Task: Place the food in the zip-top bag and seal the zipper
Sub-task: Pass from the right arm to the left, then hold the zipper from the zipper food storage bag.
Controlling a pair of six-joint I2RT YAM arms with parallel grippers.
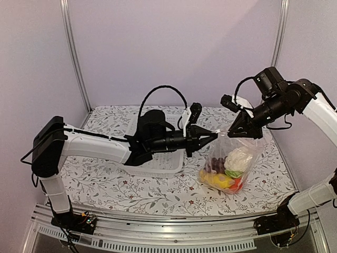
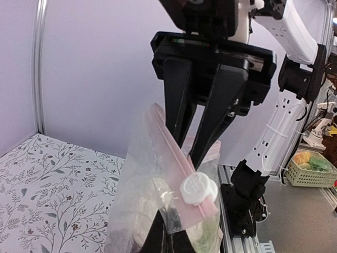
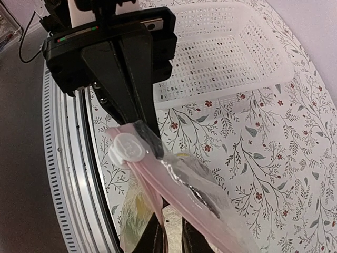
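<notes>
The zip-top bag (image 1: 251, 150) hangs above the table between both grippers. Inside it lies the food: white cauliflower (image 1: 238, 158), dark grapes (image 1: 216, 164), yellow pieces (image 1: 212, 179) and a red one (image 1: 238, 185). My left gripper (image 1: 212, 137) (image 2: 169, 225) is shut on the bag's corner, right beside the white slider (image 2: 198, 190) (image 3: 126, 149) on the pink zipper (image 2: 171, 145) (image 3: 210, 211). My right gripper (image 1: 235, 133) (image 3: 174, 224) straddles the zipper further along. Its jaws stand slightly apart with the strip between them.
A white lattice basket (image 1: 158, 162) (image 3: 226, 58) sits on the flowered tablecloth behind and left of the bag, under the left arm. Metal frame posts (image 1: 73, 52) rise at the back corners. The table's front rail (image 1: 174, 224) runs along the near edge.
</notes>
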